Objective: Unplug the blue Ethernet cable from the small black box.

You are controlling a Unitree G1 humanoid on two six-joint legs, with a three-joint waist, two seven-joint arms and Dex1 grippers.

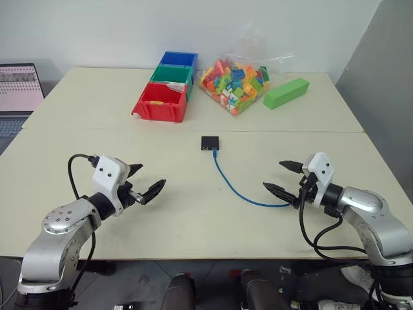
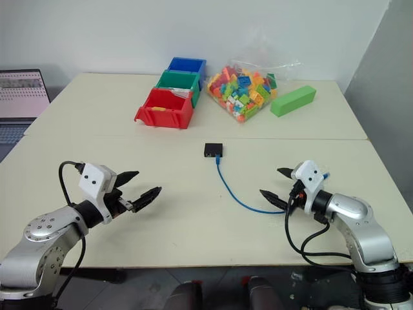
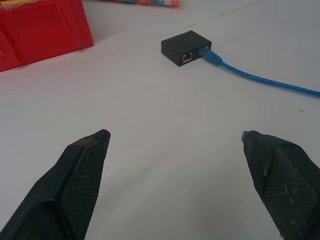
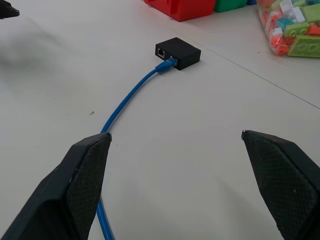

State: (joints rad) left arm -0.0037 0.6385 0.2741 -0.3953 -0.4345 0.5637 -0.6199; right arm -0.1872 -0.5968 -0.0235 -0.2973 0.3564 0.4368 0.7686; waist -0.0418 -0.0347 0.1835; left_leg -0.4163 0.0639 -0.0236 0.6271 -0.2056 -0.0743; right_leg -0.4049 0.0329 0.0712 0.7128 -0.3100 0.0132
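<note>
Nearest, the left gripper (image 1: 143,182) at about 8 o'clock and the right gripper (image 1: 284,176) at 4 o'clock both hover over the table (image 1: 181,213), fingers spread wide, grasping nothing. Between them the cable (image 1: 242,193) curves from beside the right gripper up to the box (image 1: 209,143) at centre, still plugged in. Farther, toward 12 o'clock, sit bins (image 1: 161,101) and a bag of bricks (image 1: 233,84).

Black box (image 1: 210,143), small and flat, mid-table; blue cable (image 1: 240,189) plugged into its front, curving toward the table's near right.
</note>
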